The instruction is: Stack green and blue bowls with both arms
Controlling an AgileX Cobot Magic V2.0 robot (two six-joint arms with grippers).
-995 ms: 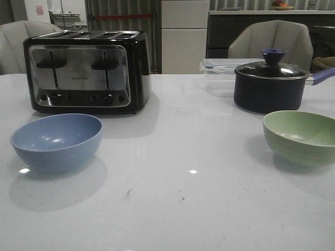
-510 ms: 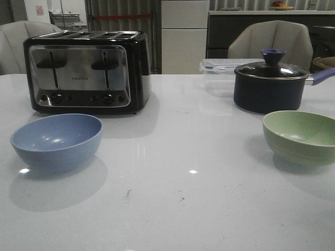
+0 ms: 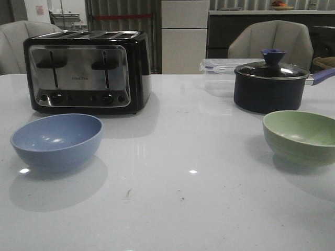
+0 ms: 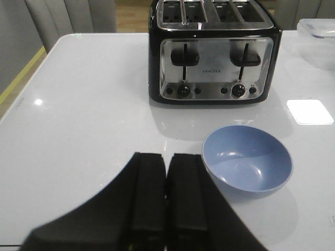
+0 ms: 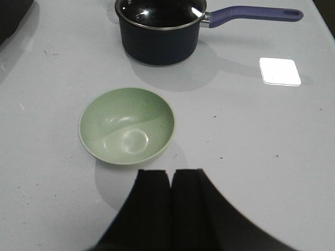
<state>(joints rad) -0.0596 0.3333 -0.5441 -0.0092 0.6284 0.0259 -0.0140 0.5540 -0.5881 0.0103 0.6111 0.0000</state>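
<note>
The dusty blue bowl (image 3: 56, 141) stands upright and empty at the left of the white table; it also shows in the left wrist view (image 4: 247, 161). The pale green bowl (image 3: 301, 137) stands upright and empty at the right, and shows in the right wrist view (image 5: 126, 125). My left gripper (image 4: 166, 158) is shut and empty, raised above the table just short of the blue bowl. My right gripper (image 5: 171, 173) is shut and empty, above the table just short of the green bowl. Neither gripper shows in the front view.
A black and chrome toaster (image 3: 86, 70) stands behind the blue bowl. A dark navy lidded pot (image 3: 270, 83) with a blue handle (image 5: 251, 13) stands behind the green bowl, and a clear plastic box (image 3: 220, 67) stands beside it. Chairs stand beyond the table's far edge.
</note>
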